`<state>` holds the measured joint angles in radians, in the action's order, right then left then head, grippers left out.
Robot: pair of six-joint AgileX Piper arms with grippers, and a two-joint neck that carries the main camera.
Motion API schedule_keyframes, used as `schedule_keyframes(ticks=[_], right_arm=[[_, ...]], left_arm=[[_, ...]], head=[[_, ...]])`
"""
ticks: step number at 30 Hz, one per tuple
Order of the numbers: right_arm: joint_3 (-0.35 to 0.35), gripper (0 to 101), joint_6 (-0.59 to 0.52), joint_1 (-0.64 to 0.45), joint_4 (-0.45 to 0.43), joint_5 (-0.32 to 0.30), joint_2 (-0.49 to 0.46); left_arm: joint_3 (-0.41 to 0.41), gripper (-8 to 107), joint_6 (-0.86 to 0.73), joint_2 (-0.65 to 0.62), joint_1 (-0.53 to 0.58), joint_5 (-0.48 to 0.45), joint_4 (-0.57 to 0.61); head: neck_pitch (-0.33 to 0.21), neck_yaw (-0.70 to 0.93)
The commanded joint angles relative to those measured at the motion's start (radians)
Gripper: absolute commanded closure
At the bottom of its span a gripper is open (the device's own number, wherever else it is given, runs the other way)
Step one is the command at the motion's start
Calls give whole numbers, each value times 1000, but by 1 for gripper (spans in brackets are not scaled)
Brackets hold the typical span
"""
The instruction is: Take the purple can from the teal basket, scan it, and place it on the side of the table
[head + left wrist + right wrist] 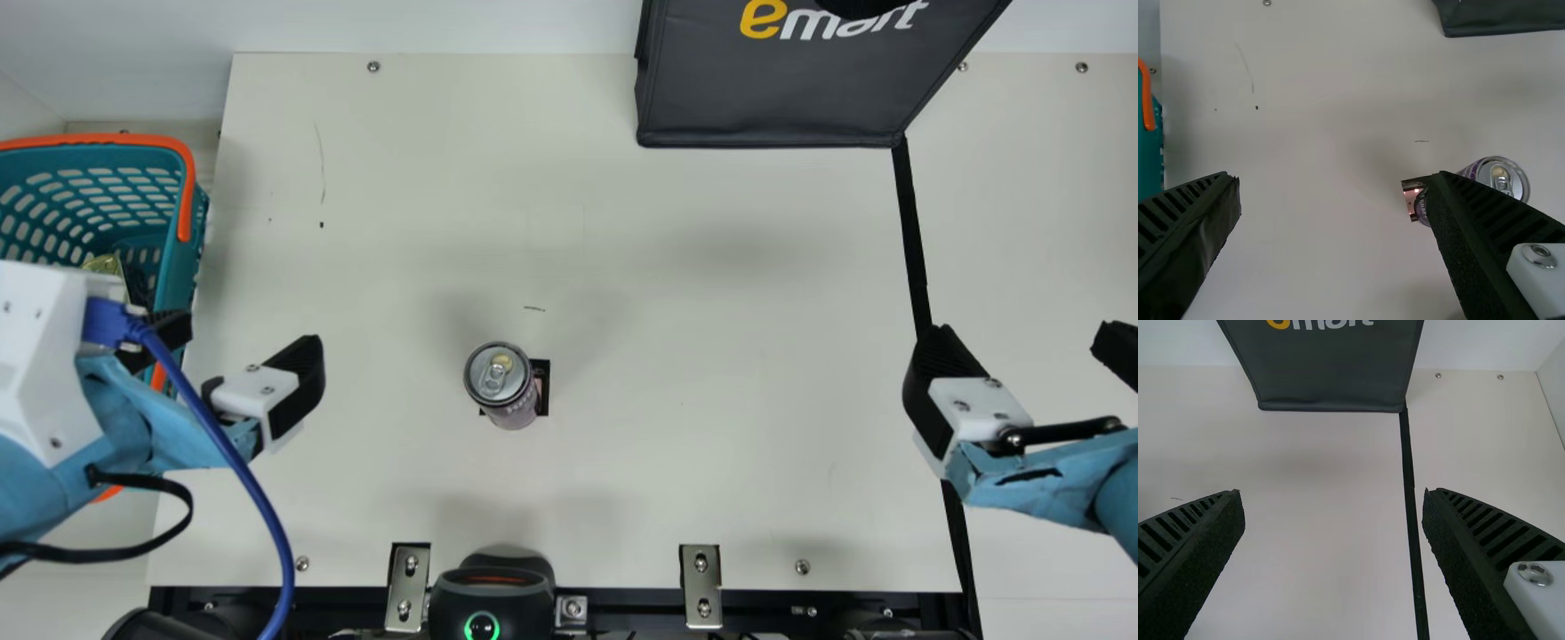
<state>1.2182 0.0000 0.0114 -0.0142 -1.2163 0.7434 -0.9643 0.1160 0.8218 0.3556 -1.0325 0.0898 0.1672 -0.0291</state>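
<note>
Cream table (711, 311) has one teal basket (184, 258) beside its left edge, one dark bag (765, 102) at its far edge, and one black device (493, 587) with two metal brackets (409, 587) along its near edge. One purple can (513, 396) stands upright on the table, between my left gripper (238, 347), which is the nearer, and my right gripper (1022, 342), toward which the room for moving is wider. I count two fingers on each gripper, and both pairs are spread open.
</note>
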Motion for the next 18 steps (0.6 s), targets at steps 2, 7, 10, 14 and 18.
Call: schedule_keyframes(ticks=[2,7,10,14,18], right_arm=[[0,6,0,0,0,0,0],[0,6,0,0,0,0,0],[0,6,0,0,0,0,0],[0,6,0,0,0,0,0],[0,6,0,0,0,0,0]], left_arm=[[-12,9,25,18,62,6,-15],[-33,9,102,59,192,26,-62],[-46,9,164,90,280,41,-101],[-67,9,263,141,396,61,-164],[-92,9,371,196,500,72,-229]], head=[[-29,2],[-29,2],[-29,2],[-29,2],[-29,2]])
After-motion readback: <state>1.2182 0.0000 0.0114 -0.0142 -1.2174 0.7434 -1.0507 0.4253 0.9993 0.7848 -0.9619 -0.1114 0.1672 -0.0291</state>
